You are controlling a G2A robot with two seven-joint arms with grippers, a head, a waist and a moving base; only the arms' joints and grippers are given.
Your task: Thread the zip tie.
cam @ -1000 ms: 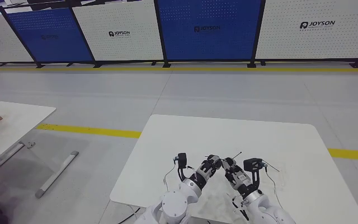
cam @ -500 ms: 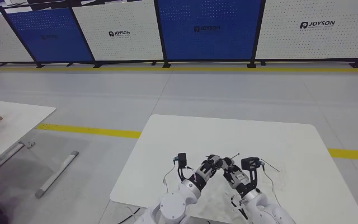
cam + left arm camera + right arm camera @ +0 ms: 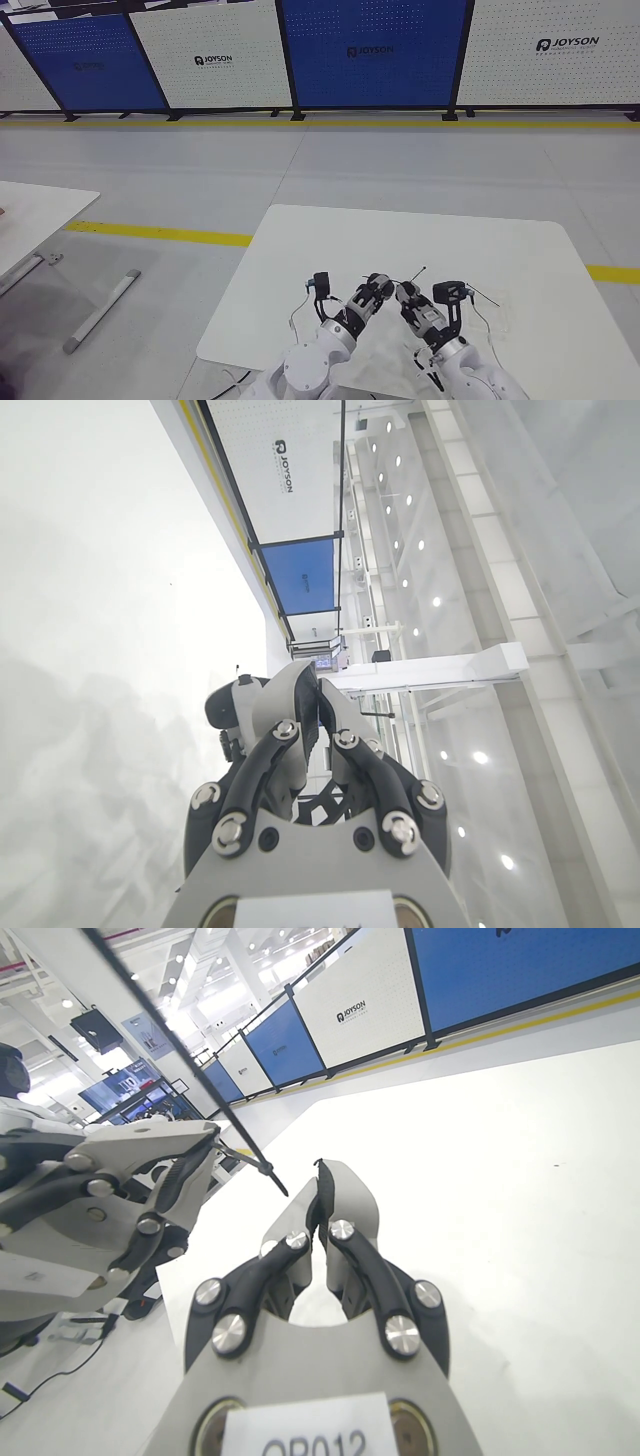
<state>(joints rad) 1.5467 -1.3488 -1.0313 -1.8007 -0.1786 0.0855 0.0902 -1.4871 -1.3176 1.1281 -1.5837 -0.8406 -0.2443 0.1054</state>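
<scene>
Zip tie pinched in the left gripper; right gripper closed, just beside the strap's free tip.

Left gripper [image 3: 212, 1140]: fingers pressed together on the zip tie [image 3: 200, 1073] close to what looks like its head, held above the white table [image 3: 475, 1153]. The strap's long axis slants steeply, and its short pointed end sticks out towards the right gripper [image 3: 320, 1178], near the fingertips but apart. Right gripper: fingers closed, nothing seen between them. Judgement: the right arm is nearer the tip and would need to open before taking it along the strap's axis. Whether the tail already passes through the head, cannot tell.
</scene>
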